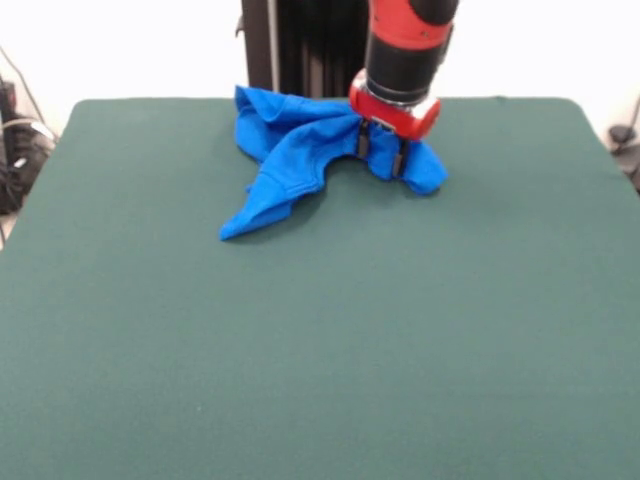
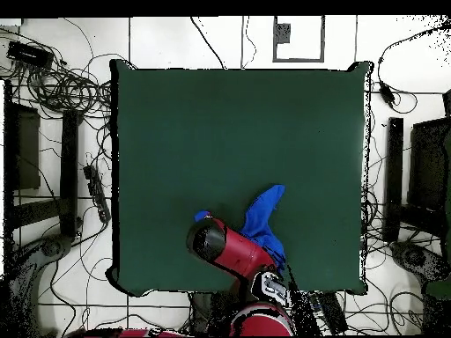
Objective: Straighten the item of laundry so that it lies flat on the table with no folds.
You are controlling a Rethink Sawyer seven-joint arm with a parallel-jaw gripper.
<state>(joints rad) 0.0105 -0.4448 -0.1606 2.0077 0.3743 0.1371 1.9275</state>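
The item of laundry [image 1: 288, 155], a bright blue shirt, lies bunched and folded near the table's far edge, with one corner trailing toward the front left. My gripper [image 1: 382, 158] is down in the right part of the bunch, with blue cloth around its tips. From overhead, the item of laundry [image 2: 262, 216] pokes out from under the red arm [image 2: 225, 246], which hides the gripper there. The dark green table [image 1: 320, 350] spreads wide around the shirt.
Green table [image 2: 229, 123] surface extends on all sides of the shirt except toward the nearby base-side edge. Cables and dark equipment [image 2: 53, 88] lie on the floor around the table.
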